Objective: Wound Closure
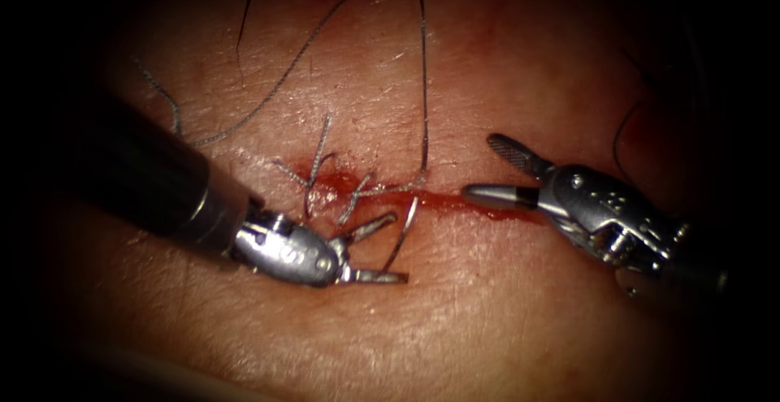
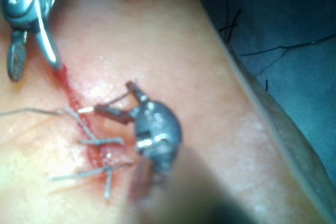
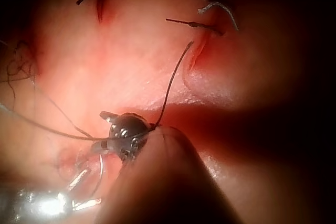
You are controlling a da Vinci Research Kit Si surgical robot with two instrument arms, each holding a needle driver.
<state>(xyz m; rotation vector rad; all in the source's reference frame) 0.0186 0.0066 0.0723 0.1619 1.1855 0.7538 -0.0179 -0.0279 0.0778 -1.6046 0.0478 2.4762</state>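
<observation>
The left tool (image 1: 382, 248) stood with its jaws spread apart around the curved needle (image 1: 404, 235), not closed on it, and held nothing. The needle rose between those jaws, its upper end entering the tissue (image 1: 504, 321) at the cut (image 1: 422, 199), with thread (image 1: 424, 85) running up from there. The right tool (image 1: 496, 170), right of the needle, gaped open and empty, its lower jaw resting over the red fluid (image 1: 455, 201) along the cut.

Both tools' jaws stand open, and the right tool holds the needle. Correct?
No: the right tool holds nothing. The needle lies at the left tool, by its open jaws, below the cut, as the endoscope view shows. Both tools' jaws do stand open.
</observation>
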